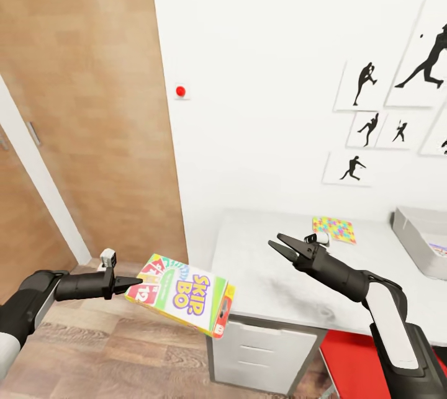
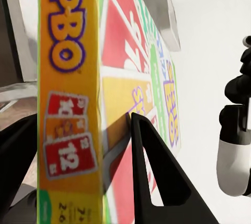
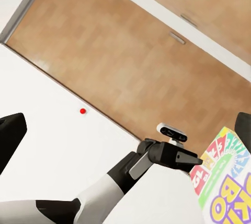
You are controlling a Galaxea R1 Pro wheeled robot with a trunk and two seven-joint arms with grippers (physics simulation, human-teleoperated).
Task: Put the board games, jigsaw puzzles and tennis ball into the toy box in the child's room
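Observation:
My left gripper (image 1: 135, 283) is shut on a board game (image 1: 181, 298), a green-edged "Skip-Bo" box held flat in the air just left of the table (image 1: 279, 281). In the left wrist view the box (image 2: 70, 98) sits clamped between both black fingers (image 2: 157, 177). My right gripper (image 1: 276, 240) hovers open over the table's left half, holding nothing. A jigsaw puzzle (image 1: 334, 229) lies flat near the wall. The light-grey toy box (image 1: 415, 233) stands at the table's right end with something printed inside it. In the right wrist view the board game (image 3: 227, 185) shows beyond the open right gripper (image 3: 130, 122).
A wooden door (image 1: 93, 107) fills the left side, with plank floor below. White drawers (image 1: 261, 355) sit under the table, next to a red object (image 1: 347, 365). Silhouette pictures (image 1: 372, 82) hang on the white wall behind the table.

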